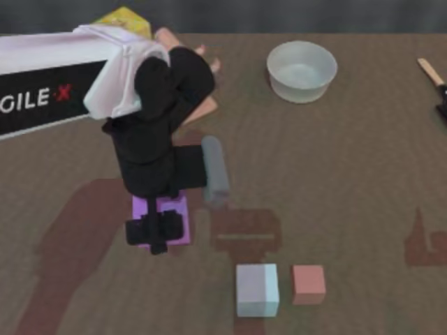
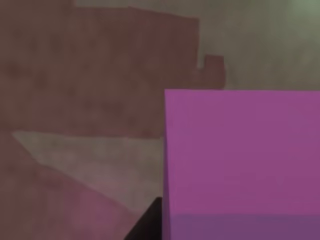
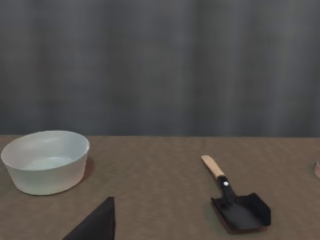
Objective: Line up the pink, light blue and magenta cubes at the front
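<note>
While left gripper [image 1: 158, 229] clamps magenta cube [image 1: 180, 209] at table's front left, light blue cube [image 1: 257, 289] sits just beside pink cube [image 1: 309, 283]. Right gripper's opening: cannot tell.

You had the large matte magenta-violet cube [image 1: 180, 209] sitting left of centre, mostly covered from above, its flat face filling much of the left wrist view [image 2: 240, 155]. Near the front edge, the mid-sized pale icy-blue cube [image 1: 257, 289] stood just beside the small salmon-pink cube [image 1: 308, 283], pink to its right.
</note>
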